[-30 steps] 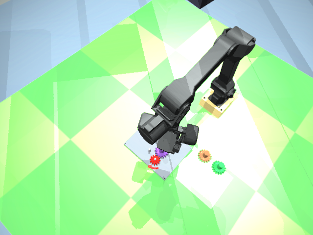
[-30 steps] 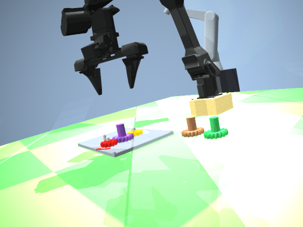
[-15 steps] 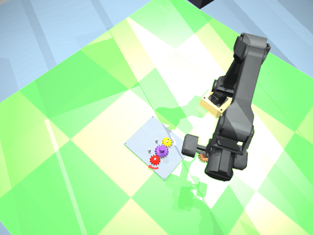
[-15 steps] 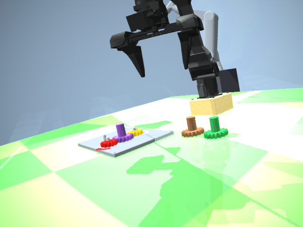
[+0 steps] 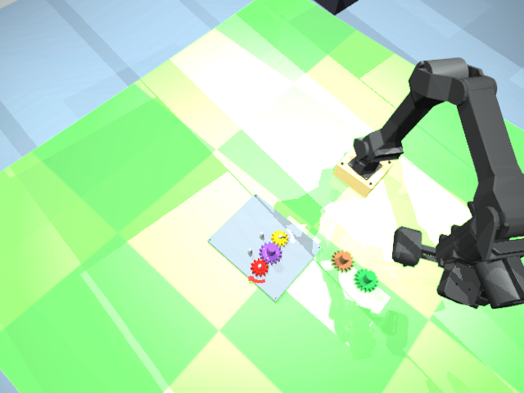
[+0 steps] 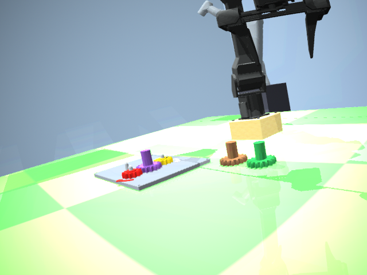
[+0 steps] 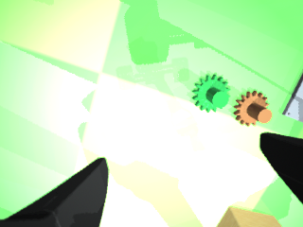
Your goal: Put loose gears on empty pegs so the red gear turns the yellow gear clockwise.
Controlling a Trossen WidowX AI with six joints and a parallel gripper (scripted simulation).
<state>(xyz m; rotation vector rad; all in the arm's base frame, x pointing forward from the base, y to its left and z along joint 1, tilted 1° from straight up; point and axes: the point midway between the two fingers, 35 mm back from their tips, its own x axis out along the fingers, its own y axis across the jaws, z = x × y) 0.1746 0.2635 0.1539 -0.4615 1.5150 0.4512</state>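
Tabletop (image 5: 160, 295) (image 6: 89, 236) (image 7: 47, 118) in patches of green and pale cream runs beneath everything, very bright in places. Black arm (image 5: 490, 135) (image 6: 246, 67) rises over it and folds back down, carrying the gripper (image 5: 461, 249) (image 6: 275, 56) (image 7: 184, 152) high above the table and off to the side of the board, past the loose gears. Its fingers stand spread nearly as wide as they go, with nothing between them. The grey board (image 5: 237, 228) (image 6: 178, 174) (image 7: 295, 106) lies flat, only a corner of it entering the wrist view. A pale wooden block (image 5: 353, 182) (image 6: 246, 130) (image 7: 251, 219) supports the arm's foot. On the board, the purple gear (image 5: 270, 252) (image 6: 146, 160) sits level between the red and yellow ones, its thick handle upright and its teeth close against both. The green gear (image 5: 366, 280) (image 6: 260, 160) (image 7: 208, 96) and the slightly smaller orange-brown gear (image 5: 342, 260) (image 6: 233, 158) (image 7: 250, 110) stand beside each other on the table, handles up. The red gear (image 5: 257, 268) (image 6: 132, 173) and yellow gear (image 5: 277, 239) (image 6: 163, 160) are on pegs at either end of the row. A red arrow (image 5: 257, 280) (image 6: 124, 180) curves beside the first, a white arrow (image 5: 291, 235) (image 6: 176, 160) beside the second. Smallest are two empty pegs, one (image 5: 261, 235) near the yellow gear, another (image 5: 250, 251) near the red.
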